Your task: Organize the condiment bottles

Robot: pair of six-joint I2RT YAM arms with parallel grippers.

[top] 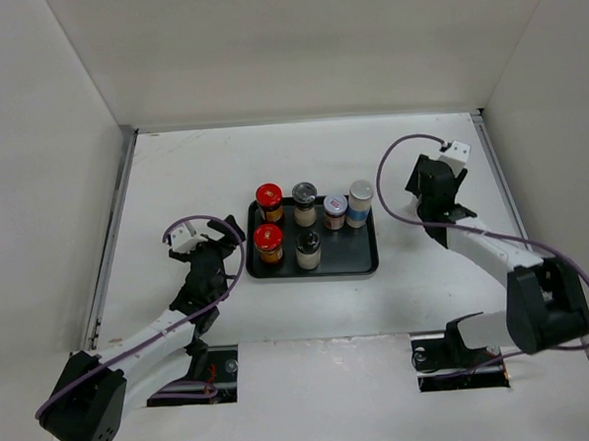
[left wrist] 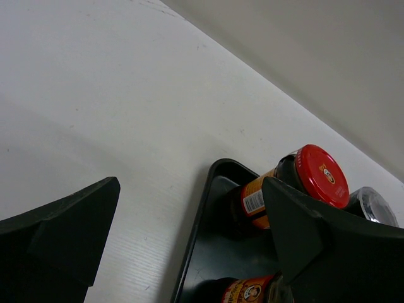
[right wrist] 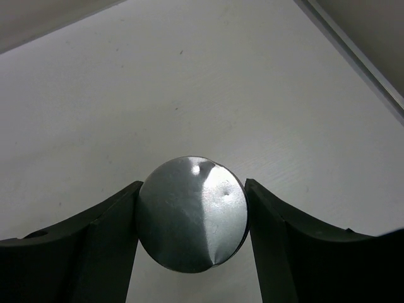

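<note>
From above, six of the condiment bottles (top: 307, 242) stand upright on the black tray (top: 361, 266). The seventh is off the tray's right side, hidden under my right tool (top: 437, 201). The left tool (top: 218, 262) sits just off the tray's left edge.

In the left wrist view, the left tool (left wrist: 189, 189) is spread apart and holds nothing. A red-lidded bottle (left wrist: 319, 177) on the tray lies ahead and to its right.

In the right wrist view, the right tool (right wrist: 192, 218) is clamped on the silver-capped bottle (right wrist: 192, 208), which is upright over the bare surface (right wrist: 189, 82). I judge the carry goes leftward to the tray's free near-right corner, and the right arm is the nearer one.
</note>
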